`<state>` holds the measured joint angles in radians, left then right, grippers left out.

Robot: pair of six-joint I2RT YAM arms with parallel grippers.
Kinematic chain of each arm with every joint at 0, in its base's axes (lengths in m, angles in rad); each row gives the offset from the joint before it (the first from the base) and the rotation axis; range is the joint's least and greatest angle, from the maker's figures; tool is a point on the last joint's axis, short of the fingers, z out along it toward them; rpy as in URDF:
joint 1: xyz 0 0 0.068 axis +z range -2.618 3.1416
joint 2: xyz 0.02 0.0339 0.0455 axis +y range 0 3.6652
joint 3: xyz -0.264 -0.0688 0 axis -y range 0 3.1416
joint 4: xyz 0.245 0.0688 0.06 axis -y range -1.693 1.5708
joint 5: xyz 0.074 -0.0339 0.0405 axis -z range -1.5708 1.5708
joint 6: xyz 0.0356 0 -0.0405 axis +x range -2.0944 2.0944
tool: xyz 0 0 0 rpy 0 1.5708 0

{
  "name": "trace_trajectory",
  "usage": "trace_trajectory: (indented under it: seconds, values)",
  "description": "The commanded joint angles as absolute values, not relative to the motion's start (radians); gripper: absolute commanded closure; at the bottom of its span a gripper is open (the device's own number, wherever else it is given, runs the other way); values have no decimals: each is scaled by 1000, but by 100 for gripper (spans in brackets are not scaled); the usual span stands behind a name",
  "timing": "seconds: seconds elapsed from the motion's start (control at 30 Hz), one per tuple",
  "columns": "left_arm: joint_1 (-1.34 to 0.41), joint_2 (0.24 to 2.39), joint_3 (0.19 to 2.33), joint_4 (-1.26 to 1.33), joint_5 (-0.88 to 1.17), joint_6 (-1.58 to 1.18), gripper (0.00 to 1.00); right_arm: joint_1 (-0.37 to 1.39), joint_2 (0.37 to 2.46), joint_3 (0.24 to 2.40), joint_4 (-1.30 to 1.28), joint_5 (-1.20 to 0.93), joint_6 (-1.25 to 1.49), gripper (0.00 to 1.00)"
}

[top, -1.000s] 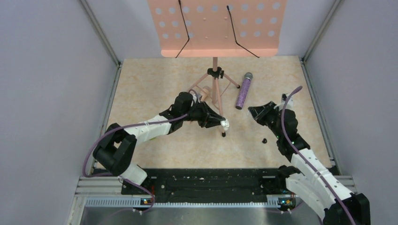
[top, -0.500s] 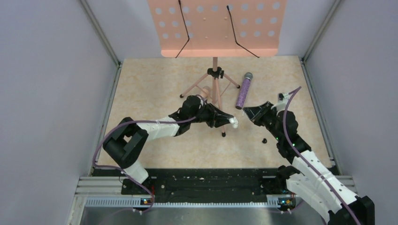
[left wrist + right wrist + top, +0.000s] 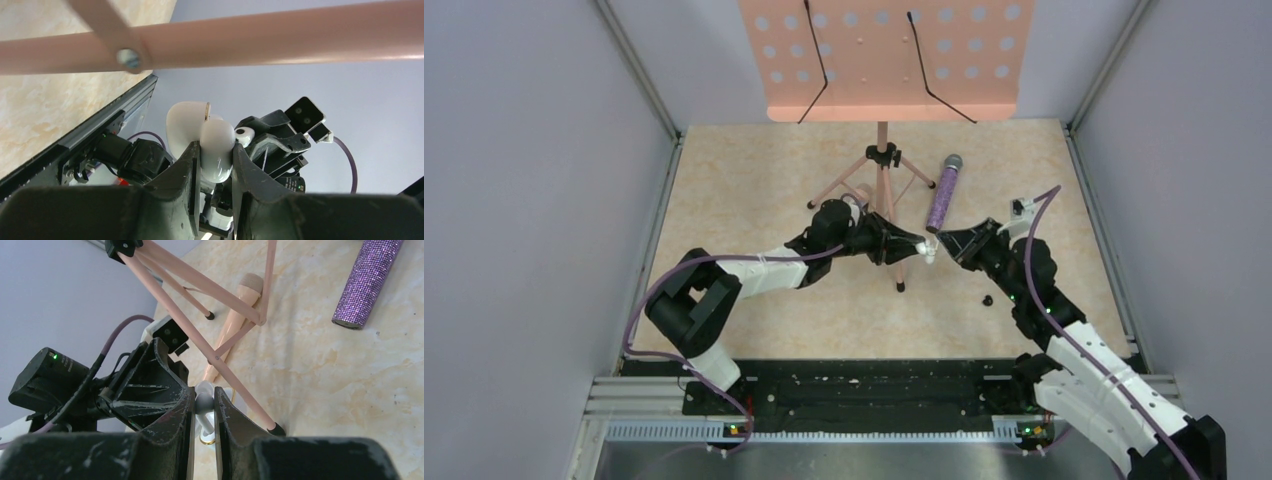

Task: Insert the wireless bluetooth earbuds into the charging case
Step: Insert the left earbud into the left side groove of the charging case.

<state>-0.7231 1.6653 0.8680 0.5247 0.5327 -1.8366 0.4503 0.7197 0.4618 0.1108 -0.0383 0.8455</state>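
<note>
My left gripper (image 3: 212, 150) is shut on the charging case (image 3: 216, 145), a white pebble-shaped shell with its lid (image 3: 182, 125) open on a gold hinge. It holds the case in the air beside the stand's front leg. My right gripper (image 3: 203, 397) is shut on a white earbud (image 3: 204, 402), stem pointing down, right against the case (image 3: 231, 392). In the top view the two gripper tips meet at the case (image 3: 927, 253). The earbud also shows in the left wrist view (image 3: 244, 134). I see only one earbud.
A pink music stand (image 3: 882, 170) stands just behind the grippers, and its front leg ends in a black foot (image 3: 900, 287). A glittery purple microphone (image 3: 942, 195) lies at the back right, a pink microphone (image 3: 235, 325) under the tripod. A small black piece (image 3: 987, 298) lies near the right arm.
My left gripper has carried the case to the right, past the stand's leg. My right gripper has moved left with the earbud. Their tips, apart before, now meet.
</note>
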Motion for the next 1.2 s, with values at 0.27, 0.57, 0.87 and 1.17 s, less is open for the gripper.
trace_trajectory:
  seconds: [0.27,0.57,0.87,1.17]
  values:
    - [-729,1682,901,702,560,-1650,100,481,646,481,147,-18,822,90]
    - [-729,1687,898,718,562,-1643,100,494,643,460,178,-20,809,90]
    - [-729,1702,884,759,563,-1714,100,506,670,438,196,-8,793,90]
    - [-729,1708,877,788,577,-1752,100,514,674,428,199,-5,766,90]
